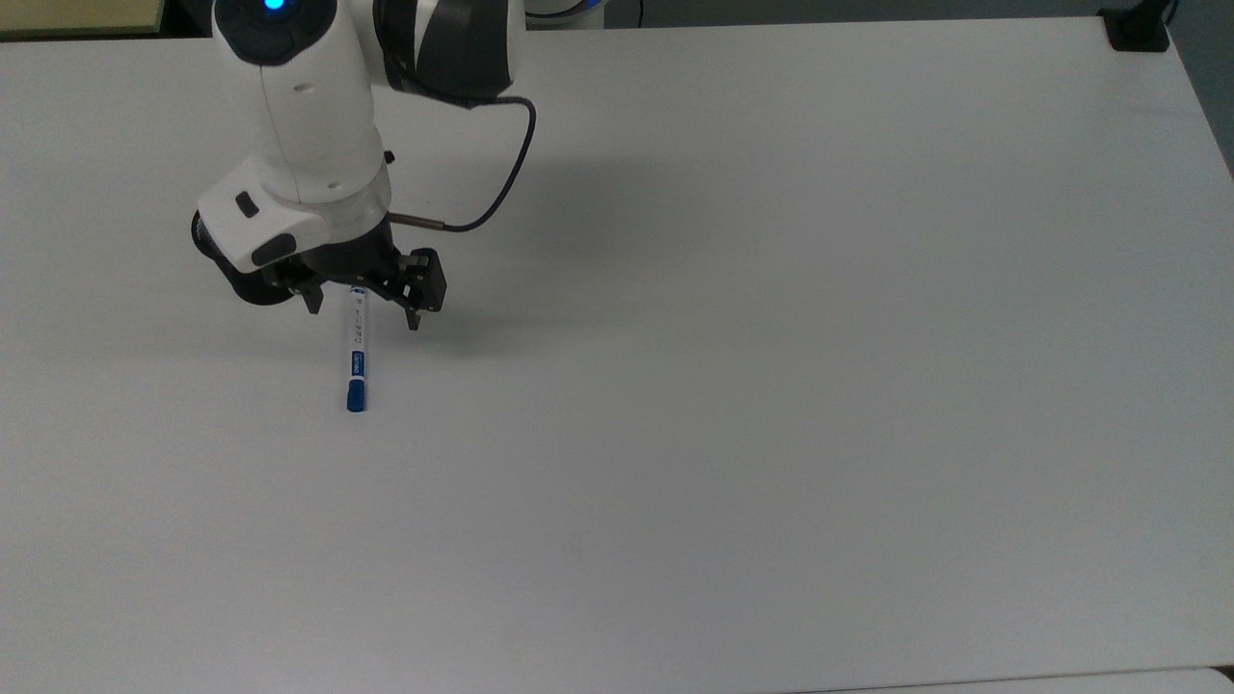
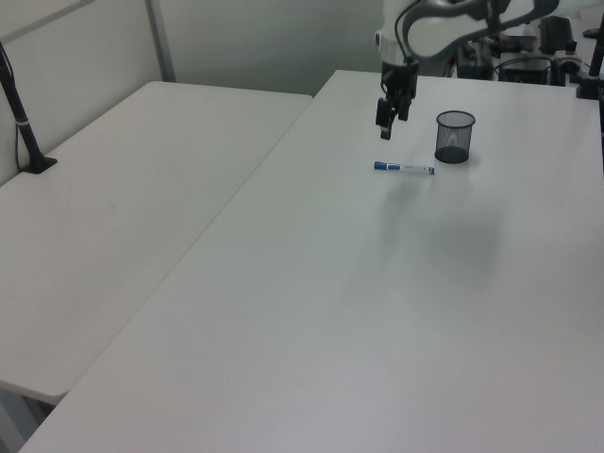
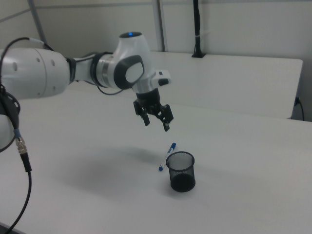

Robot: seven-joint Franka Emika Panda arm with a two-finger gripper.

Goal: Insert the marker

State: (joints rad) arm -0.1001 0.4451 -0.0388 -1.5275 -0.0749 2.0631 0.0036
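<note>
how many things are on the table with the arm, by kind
marker: 1
mesh cup: 1
total: 2

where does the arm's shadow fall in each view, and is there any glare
Top view: a soft shadow on the table to the top view's right of the gripper. Left view: a faint patch below the marker. Right view: a dim patch to the right view's left of the cup. No glare.
</note>
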